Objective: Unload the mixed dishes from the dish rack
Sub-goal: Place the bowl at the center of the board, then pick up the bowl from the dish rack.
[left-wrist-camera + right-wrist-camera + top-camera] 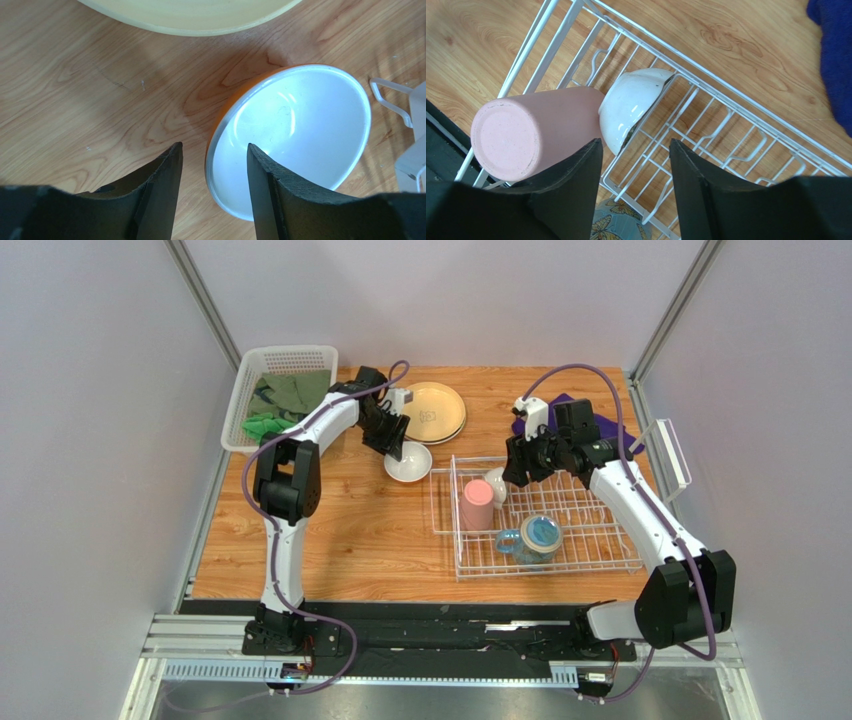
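An orange bowl with a white inside (408, 461) sits upright on the table left of the dish rack (600, 540). In the left wrist view the bowl (295, 135) has its near rim between my fingers. My left gripper (392, 444) (214, 150) is open over that rim. Cream-tan plates (435, 412) (190, 15) are stacked behind it. In the rack stand an upturned pink cup (477, 505) (526, 132), a tilted white bowl (496, 485) (631, 107) and a blue mug (535, 537) (618, 220). My right gripper (518, 472) (636, 145) is open above the white bowl, holding nothing.
A white mesh basket (275, 390) with green cloths stands at the back left. A purple cloth (560, 412) (833, 55) lies behind the right arm. The rack's wire corner (400, 100) is just right of the orange bowl. Grey walls close in both sides.
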Controlling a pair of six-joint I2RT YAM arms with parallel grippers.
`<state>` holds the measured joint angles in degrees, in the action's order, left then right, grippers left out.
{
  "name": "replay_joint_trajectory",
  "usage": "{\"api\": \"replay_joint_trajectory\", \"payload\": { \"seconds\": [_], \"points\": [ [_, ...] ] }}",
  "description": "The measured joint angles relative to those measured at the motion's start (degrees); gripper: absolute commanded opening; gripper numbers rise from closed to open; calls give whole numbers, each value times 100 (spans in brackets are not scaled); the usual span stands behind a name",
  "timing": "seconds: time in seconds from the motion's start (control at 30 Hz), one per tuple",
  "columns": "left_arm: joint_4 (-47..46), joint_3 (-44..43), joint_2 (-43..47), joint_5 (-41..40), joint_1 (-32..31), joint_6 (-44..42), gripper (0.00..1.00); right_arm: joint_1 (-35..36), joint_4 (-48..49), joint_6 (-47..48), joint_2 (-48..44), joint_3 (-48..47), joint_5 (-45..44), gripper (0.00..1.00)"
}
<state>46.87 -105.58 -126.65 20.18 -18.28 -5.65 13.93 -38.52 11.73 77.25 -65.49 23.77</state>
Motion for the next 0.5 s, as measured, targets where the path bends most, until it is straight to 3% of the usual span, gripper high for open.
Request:
{"api": "replay_joint_trajectory", "payload": {
  "seconds": [0.5],
  "points": [
    [-2, 2, 894, -103, 0, -72, 68, 0, -4, -59, 422, -2, 389, 48]
  ]
}}
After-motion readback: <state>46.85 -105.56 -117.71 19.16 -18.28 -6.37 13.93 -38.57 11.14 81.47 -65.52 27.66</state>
